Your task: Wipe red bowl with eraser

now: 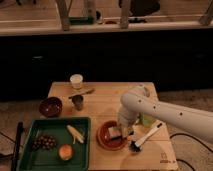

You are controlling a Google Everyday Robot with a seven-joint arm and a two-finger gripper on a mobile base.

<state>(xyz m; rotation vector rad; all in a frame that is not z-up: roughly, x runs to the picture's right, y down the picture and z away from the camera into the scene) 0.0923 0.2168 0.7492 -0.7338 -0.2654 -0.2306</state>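
The red bowl sits on the wooden table near the front, right of the green tray. My gripper reaches down from the white arm into the bowl's right half. The eraser, a small block with a pale side, sits at the gripper's tip inside the bowl, against the bowl's inner surface. The arm hides the bowl's right rim.
A green tray at front left holds grapes, a banana and an orange fruit. A dark maroon bowl, a metal cup, a white cup and a black-and-white brush stand around.
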